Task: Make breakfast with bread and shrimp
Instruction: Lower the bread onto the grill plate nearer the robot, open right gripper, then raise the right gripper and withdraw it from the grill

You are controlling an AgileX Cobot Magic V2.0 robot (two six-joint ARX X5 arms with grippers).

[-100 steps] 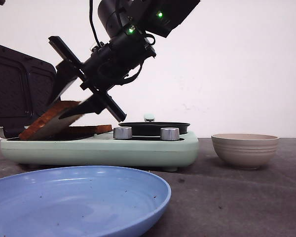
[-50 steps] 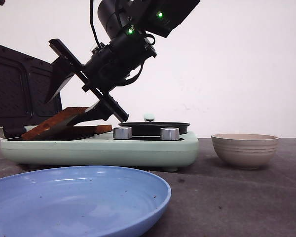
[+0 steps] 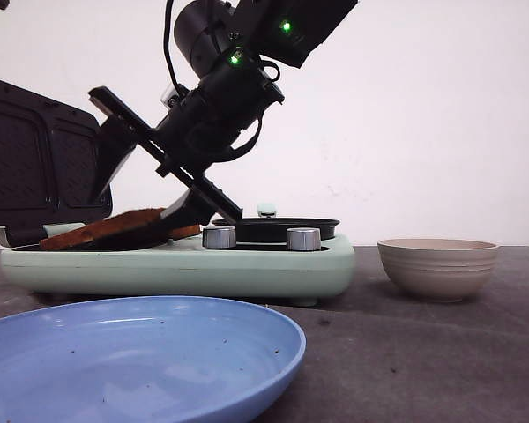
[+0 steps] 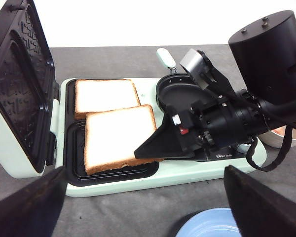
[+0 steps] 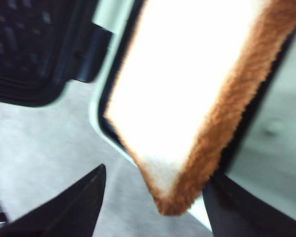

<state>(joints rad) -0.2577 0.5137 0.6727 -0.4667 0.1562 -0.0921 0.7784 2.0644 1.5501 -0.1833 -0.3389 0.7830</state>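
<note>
**A:** so the jaws on the right gripper (image 4: pixel 143 150): spread wide, one black finger tucked under the near slice of white toast with the golden-brown crust (image 4: pixel 119 137), the other up in the air off it. Not clamped on anything, more like a spatula. The left gripper (image 4: pixel 148 207) looks open too, hovering over the near side with nothing between its fingers.

**B:** why's that slice sitting crooked?

**A:** it lies over the near dark well of the mint-green sandwich maker (image 3: pixel 247 264), tilted, one edge propped on that finger, so I'd guess it's not seated yet. Going near to far: a round blue plastic plate (image 3: pixel 141 352) closest to the camera, probably for serving, then the maker, with a beige ribbed ceramic bowl (image 3: pixel 437 264) off to its right. The far slice of white toast (image 4: pixel 106 96) lies flat in the far well, and the black waffle-patterned lid (image 4: pixel 19 94) stands open on the left so both wells are reachable.
</note>
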